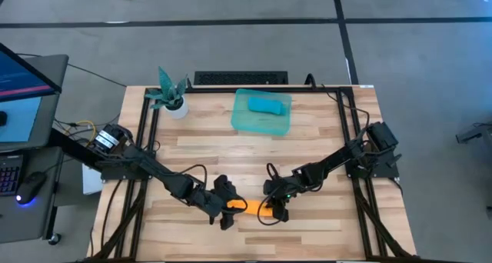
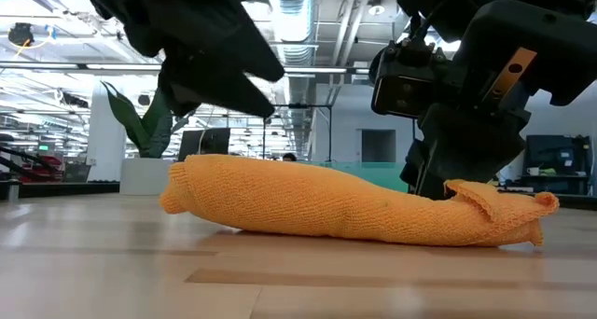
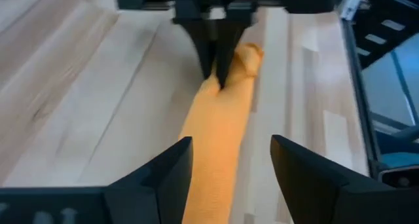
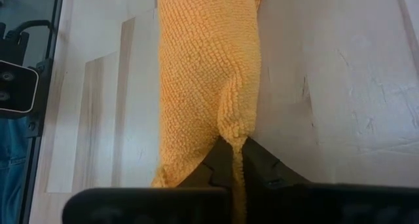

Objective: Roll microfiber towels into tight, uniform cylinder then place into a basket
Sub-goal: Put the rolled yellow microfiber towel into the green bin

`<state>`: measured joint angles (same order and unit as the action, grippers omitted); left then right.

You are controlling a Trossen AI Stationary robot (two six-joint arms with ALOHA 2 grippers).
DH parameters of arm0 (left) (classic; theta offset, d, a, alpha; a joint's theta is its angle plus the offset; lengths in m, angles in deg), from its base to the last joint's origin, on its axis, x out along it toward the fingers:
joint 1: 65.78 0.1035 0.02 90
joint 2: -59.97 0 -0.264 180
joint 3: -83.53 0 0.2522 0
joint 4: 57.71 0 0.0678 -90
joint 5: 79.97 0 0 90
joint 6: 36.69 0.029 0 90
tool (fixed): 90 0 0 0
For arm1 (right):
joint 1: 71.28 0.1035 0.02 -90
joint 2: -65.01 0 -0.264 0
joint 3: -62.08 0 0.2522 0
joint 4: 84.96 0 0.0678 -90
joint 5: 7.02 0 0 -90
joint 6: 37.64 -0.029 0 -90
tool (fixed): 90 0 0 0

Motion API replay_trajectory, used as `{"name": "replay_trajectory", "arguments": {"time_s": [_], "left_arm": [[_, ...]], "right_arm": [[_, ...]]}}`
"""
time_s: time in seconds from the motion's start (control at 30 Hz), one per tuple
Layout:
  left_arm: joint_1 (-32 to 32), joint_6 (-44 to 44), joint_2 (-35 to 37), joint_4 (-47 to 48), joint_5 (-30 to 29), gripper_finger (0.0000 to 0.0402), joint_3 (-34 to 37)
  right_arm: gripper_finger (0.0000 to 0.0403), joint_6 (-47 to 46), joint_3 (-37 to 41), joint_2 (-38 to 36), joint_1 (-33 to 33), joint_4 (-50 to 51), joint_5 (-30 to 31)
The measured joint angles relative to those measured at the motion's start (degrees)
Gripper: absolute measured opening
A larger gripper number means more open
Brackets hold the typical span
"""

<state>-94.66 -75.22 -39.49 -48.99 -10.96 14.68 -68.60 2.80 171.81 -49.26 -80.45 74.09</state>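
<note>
While the rolled orange towel is lying flat near the worktop's front edge, the right hand is pinching a fold at one end with its fingers together. The left hand is hovering at the other end, fingers spread apart to either side of the roll. The turquoise towel is sitting in the basket near the back edge, with bare wood lying between.
</note>
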Motion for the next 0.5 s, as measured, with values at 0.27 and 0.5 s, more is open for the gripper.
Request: {"name": "replay_trajectory", "arguments": {"time_s": [0.27,0.5], "left_arm": [[0.2,-2.5,-3.9,-0.4,0.0,0.0202,-0.2],[3.2,-3.5,-10.4,-0.4,7.0,0.0202,-0.6]], "right_arm": [[0.0030,0.0,0.0,0.0,0.0,0.0,-0.1],[0.0024,0.1,0.1,0.0,0.0,-0.1,-0.1]]}}
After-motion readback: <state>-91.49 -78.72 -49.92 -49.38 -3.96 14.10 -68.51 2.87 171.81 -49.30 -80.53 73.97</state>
